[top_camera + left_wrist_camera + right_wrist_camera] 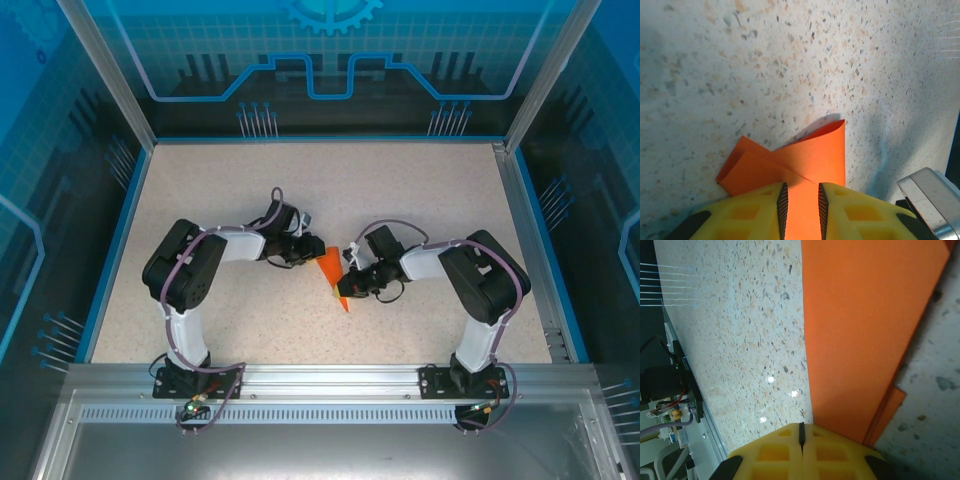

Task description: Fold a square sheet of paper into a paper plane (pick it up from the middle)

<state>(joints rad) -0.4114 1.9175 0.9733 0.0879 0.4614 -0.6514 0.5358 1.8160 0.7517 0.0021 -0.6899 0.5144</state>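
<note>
I count one folded orange sheet of paper point(328, 268), one speckled surface point(420, 190) beneath it, and two arms, so two grippers: left gripper point(800, 205), right gripper point(801, 432).

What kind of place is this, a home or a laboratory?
Probably a robot test cell in a laboratory: a speckled table walled by aluminium posts and blue printed panels, two arms bolted to a rail.

black-and-white arms point(186, 280), purple cables point(237, 234), yellow fingers point(742, 216) with black ribbed pads point(782, 207).
</note>
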